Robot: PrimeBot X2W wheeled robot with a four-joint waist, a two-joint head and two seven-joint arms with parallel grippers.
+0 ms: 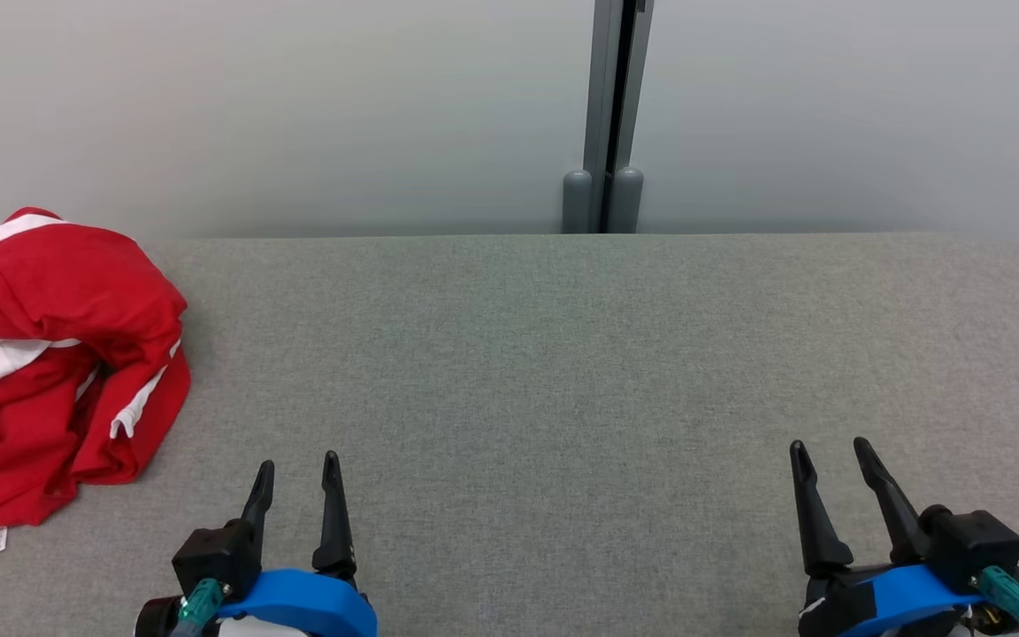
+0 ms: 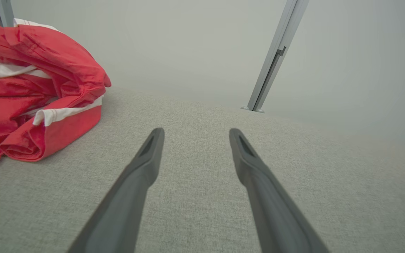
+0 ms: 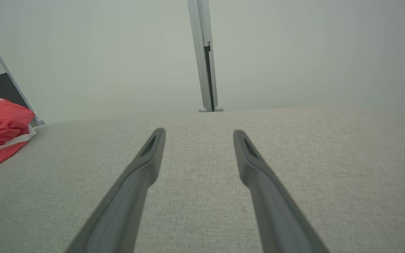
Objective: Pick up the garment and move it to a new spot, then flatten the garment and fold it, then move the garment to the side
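Our left claw (image 1: 298, 460) and right claw (image 1: 829, 442) gape empty; the crumpled garment (image 1: 49, 354) runs far-to-near along the bench's (image 1: 518, 354) left edge.

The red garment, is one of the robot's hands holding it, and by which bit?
No, nothing is held. The left gripper and right gripper are open and empty, and the red garment lies crumpled on the grey table, apart from both.

The left hand (image 1: 298, 460), two long dark fingers on a blue wrist, is spread wide and empty. The right hand (image 1: 829, 443) is likewise parted, holding nothing.
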